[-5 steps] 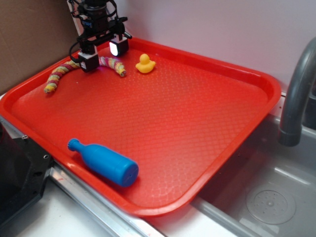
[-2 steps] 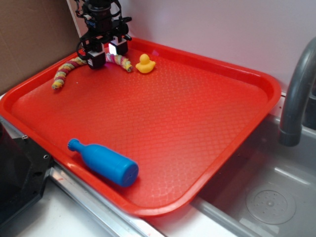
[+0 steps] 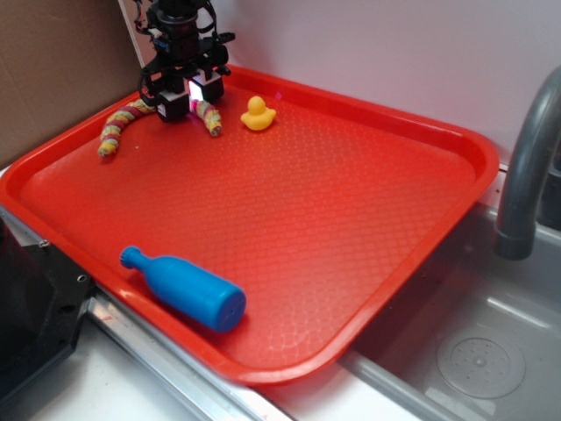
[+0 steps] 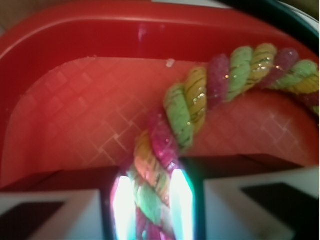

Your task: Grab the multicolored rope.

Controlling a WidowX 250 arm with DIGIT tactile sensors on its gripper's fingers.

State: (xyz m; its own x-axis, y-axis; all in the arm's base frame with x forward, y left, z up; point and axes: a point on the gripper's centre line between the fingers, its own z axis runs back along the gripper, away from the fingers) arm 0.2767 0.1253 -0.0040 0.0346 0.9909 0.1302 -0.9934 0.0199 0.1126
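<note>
Duck (image 3: 258, 113) beside gripper (image 3: 190, 95) (seemingly pinching rope (image 4: 186, 115))

Even, bright light; you get a soft wrist view.
Your glossy red plastic tray (image 3: 351, 219) shows pale glare; wrist view blurs, white glow washing the twisted yellow-pink-green fabric rope (image 4: 200, 100).

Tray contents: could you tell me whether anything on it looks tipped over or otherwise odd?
The blue bottle lies on its side near the front edge of the red tray. The yellow duck sits upright. The rope is pinched between the gripper fingers, nothing damaged.
</note>
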